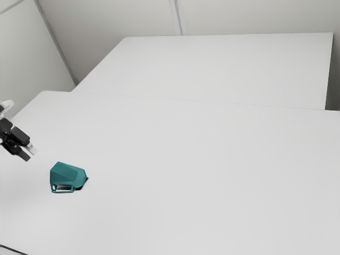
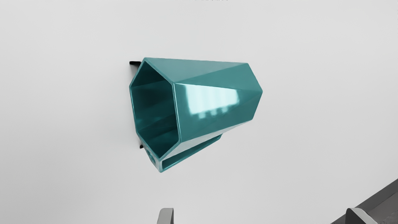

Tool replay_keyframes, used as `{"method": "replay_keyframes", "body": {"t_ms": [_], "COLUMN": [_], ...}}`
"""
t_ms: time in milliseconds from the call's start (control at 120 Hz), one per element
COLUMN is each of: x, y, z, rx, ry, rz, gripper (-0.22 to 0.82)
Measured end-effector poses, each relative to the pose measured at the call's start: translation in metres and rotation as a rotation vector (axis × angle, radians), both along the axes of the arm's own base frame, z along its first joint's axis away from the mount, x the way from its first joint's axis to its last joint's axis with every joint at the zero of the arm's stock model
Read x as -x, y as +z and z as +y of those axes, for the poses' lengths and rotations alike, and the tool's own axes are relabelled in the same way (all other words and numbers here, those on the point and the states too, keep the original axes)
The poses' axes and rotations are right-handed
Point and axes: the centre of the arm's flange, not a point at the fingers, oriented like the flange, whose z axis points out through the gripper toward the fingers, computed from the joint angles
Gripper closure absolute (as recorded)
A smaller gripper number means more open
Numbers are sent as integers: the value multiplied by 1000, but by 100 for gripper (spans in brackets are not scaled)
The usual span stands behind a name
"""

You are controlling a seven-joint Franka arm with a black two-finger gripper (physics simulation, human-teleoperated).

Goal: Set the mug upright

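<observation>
Exterior view: a faceted teal mug [image 1: 68,174] is laid on its side; a black 2-finger gripper [image 1: 31,154] is spread nearby, apparently raised.

**Black, White and Pale Grey**

The hand [image 1: 30,154] is black and blocky, built of angular pieces, with a pale tip on one of its two slim fingers [image 1: 21,136]. Above it shows a bit of white casing [image 1: 7,103] with a dark patch. Close up, the fingertips [image 2: 165,216] are smooth grey with rounded corners; beside one runs a dark grey, straight-edged part [image 2: 377,202].
</observation>
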Motion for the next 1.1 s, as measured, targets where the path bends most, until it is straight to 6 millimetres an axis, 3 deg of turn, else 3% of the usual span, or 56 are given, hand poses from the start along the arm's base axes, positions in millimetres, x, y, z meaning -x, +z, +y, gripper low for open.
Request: {"method": "replay_keyframes", "body": {"t_ms": [108, 383, 700, 767, 950, 1100], "x": [-12, -21, -13, -12, -2, 2], "y": [-25, -86, -117, -117, -116, -113], "z": [-5, 2, -5, -5, 1, -1], "rx": [33, 158, 251, 259, 286, 335], "ry": [-37, 13, 41, 38, 38, 28], "rz": [-15, -79, -131, -139, -155, -167], "gripper": [0, 0, 0, 9, 49, 66]}}
